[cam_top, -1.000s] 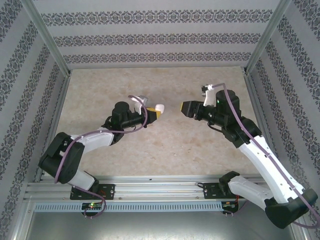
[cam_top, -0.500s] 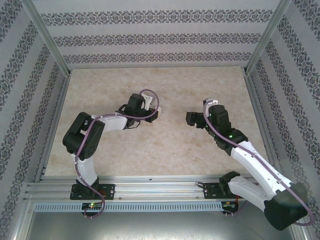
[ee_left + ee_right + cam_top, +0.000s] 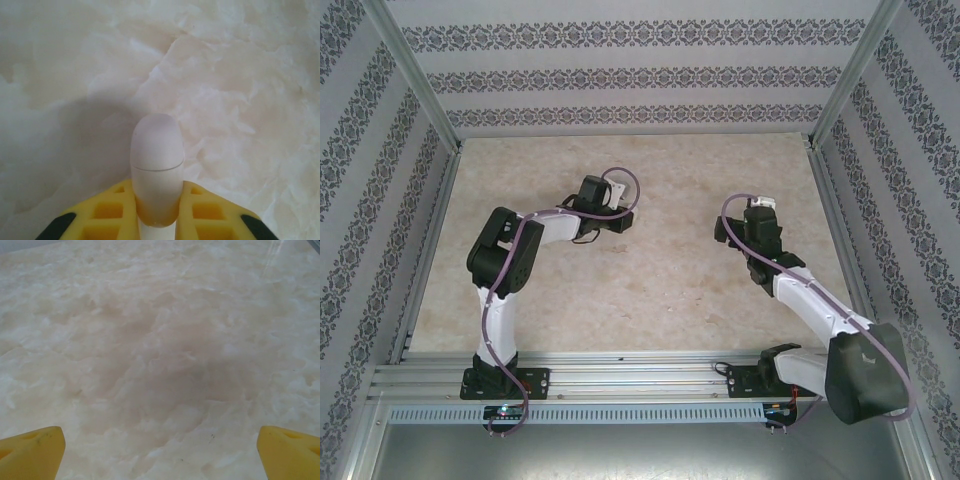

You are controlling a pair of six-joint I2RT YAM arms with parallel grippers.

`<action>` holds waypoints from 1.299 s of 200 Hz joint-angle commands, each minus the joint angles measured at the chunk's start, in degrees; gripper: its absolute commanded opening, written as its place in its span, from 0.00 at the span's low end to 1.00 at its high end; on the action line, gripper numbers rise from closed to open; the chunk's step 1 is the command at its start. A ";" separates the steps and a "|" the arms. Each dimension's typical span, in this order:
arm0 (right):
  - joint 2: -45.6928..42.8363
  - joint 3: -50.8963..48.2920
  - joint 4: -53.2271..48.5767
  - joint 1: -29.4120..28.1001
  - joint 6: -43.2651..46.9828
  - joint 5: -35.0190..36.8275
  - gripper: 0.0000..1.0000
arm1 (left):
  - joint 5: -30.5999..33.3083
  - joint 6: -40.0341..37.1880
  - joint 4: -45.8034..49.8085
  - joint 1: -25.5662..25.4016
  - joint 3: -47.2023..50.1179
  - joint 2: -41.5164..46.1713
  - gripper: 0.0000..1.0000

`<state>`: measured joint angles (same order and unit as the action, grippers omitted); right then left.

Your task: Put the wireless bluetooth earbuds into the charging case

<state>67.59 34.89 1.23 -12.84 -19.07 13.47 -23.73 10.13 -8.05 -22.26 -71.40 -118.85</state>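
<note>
The left pincer [image 3: 156, 195] is found clenched on a white case [image 3: 156, 150], its yellow fingers [image 3: 112, 212] pressed against either side of the case's lower end, so that the rounded upper end projects forward past the fingertips. A thin seam [image 3: 156, 169] is seen across the case with no gap along it, and the case is therefore taken to be shut. The pale marbled table [image 3: 240, 75] lies beneath it; whether the case touches the surface or is held just above it cannot be told. In the overhead view the left pincer is placed left of the table's middle, and the right pincer [image 3: 160, 445] is placed well apart from it, to the right. The right pincer is released, its jaws set wide with nothing between them and bare table below. Whether earbuds lie inside the shut case cannot be told. The step in hand is judged to be the holding of the shut case by the left arm, with the right arm free. If insertion is yet to be done, the lid must first be lifted, so the case must be steadied by the left pincer while the right pincer is brought across to the seam. Slipping is judged a risk, as the smooth shell is gripped at one end only.
</note>
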 commanded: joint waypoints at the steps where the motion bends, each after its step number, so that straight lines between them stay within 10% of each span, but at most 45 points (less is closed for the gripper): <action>1: 1.04 2.55 3.01 0.68 1.22 0.12 0.98 | -0.86 -2.56 3.37 0.31 -1.65 -1.39 0.24; 64: -4.75 -0.73 -0.77 2.16 -0.77 4.99 0.98 | -1.05 -5.80 8.57 0.49 -7.05 0.38 0.51; 159: -17.97 -8.38 -2.25 3.98 6.66 9.47 0.98 | 3.69 -13.35 16.60 2.29 -12.83 12.32 0.63; 260: -11.36 -17.26 18.09 13.81 9.25 -2.10 0.98 | 14.38 -15.88 7.73 12.69 10.88 37.55 1.00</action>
<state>53.95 21.12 9.21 0.10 -10.61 15.03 -13.96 -4.12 4.40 -11.94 -68.16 -86.28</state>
